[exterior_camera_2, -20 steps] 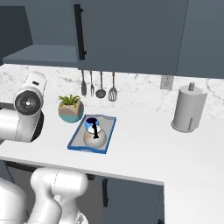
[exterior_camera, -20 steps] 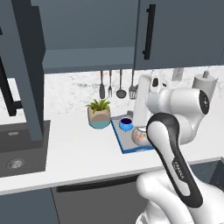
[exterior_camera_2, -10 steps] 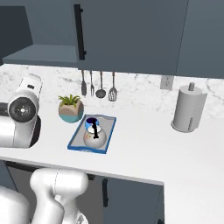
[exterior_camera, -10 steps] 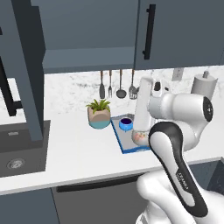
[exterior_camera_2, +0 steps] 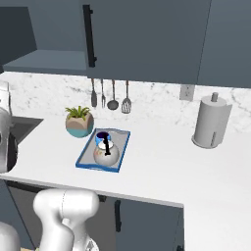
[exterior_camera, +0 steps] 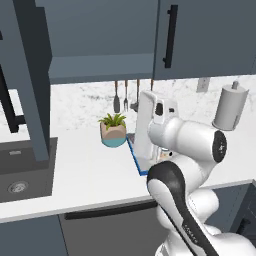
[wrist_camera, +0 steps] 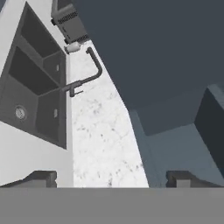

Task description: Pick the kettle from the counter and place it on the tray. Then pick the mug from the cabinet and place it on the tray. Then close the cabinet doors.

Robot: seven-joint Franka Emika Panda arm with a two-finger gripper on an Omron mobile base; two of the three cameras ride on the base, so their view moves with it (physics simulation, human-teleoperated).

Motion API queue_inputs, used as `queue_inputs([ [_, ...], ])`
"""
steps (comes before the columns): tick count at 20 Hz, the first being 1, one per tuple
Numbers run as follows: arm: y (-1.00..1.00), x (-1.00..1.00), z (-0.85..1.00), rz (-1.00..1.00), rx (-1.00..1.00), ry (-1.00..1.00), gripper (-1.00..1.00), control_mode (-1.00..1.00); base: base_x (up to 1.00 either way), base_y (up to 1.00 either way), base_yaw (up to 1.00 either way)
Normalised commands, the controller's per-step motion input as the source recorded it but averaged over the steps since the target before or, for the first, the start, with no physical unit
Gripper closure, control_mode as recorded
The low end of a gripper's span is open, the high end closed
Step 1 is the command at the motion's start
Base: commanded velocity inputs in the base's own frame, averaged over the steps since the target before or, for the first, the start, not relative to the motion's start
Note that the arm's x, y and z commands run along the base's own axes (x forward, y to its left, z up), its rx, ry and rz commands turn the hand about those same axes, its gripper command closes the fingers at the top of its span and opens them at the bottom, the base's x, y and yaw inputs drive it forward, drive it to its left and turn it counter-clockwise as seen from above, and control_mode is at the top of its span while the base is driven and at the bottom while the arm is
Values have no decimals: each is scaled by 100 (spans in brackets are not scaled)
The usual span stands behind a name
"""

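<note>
Kettle: the kettle (exterior_camera_2: 106, 153) sits on the tray (exterior_camera_2: 86, 156) now — pink-white body, black handle up. I think that part is done.

Mug: the mug (exterior_camera_2: 102, 138) is on the tray too, at the back end, just behind the kettle and close enough that I can't tell if they touch. So I think this part is done as well.

Tray: it lies on the counter (exterior_camera_2: 157, 164), just beside the plant pot (exterior_camera_2: 79, 122). The paper-towel roll (exterior_camera_2: 211, 121) stands well apart, off to the side.

What changed: a second ago my arm was beside the plant pot. Now I have swung it away toward the sink side, and the hand looks up past the sink (wrist_camera: 33, 89) and the tap (wrist_camera: 85, 76) at the open cabinet door (wrist_camera: 148, 52).

Gripper: the gripper (wrist_camera: 111, 178) is spread wide with nothing between its tips.

Cabinet: the cabinet (exterior_camera: 97, 35) is still open — one door (exterior_camera: 30, 75) hangs out over the sink end.

What it means: only the cabinet doors are left, I think. Next I would push that open one shut.
</note>
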Motion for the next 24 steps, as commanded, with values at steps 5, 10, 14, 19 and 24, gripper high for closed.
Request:
queue_inputs([
  [5,53,-49,-11,-1,0,-41,-100,-100,0,0,0],
  [10,38,-65,-22,-6,0,-36,-100,-100,0,0,0],
  [14,31,-45,-20,-1,0,-15,-100,-100,0,0,0],
  [19,29,-23,-30,0,0,-14,-100,-100,0,0,0],
  [24,43,12,-33,-15,0,-14,-100,-100,0,0,0],
])
